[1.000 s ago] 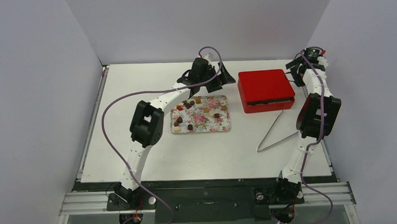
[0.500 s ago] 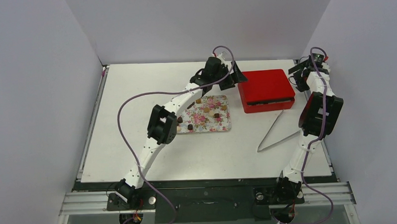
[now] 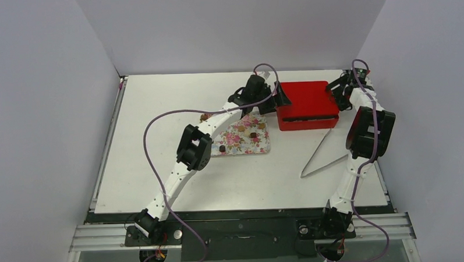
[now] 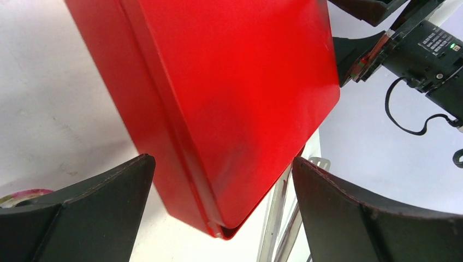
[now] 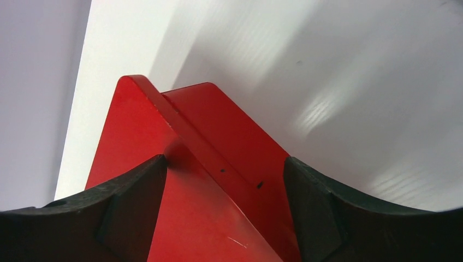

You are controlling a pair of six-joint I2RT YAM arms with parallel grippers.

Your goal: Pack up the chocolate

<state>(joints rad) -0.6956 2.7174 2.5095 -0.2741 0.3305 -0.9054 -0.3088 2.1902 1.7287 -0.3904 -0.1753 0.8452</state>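
White desk (image 3: 161, 168), grey walls. Red box (image 3: 307, 105) closed, near far right corner; chocolates on floral tray (image 3: 250, 143) just beside. Left fingers (image 4: 218, 218) moved from tray to box's left edge, spread wide, empty. Right fingers (image 5: 224, 180) closed in on right edge, spread, empty. Likely lid opening ahead.

Walls: you see plain pale grey panels (image 3: 42, 114) on three sides.
Tabletop (image 3: 161, 180): white, evenly lit for you.
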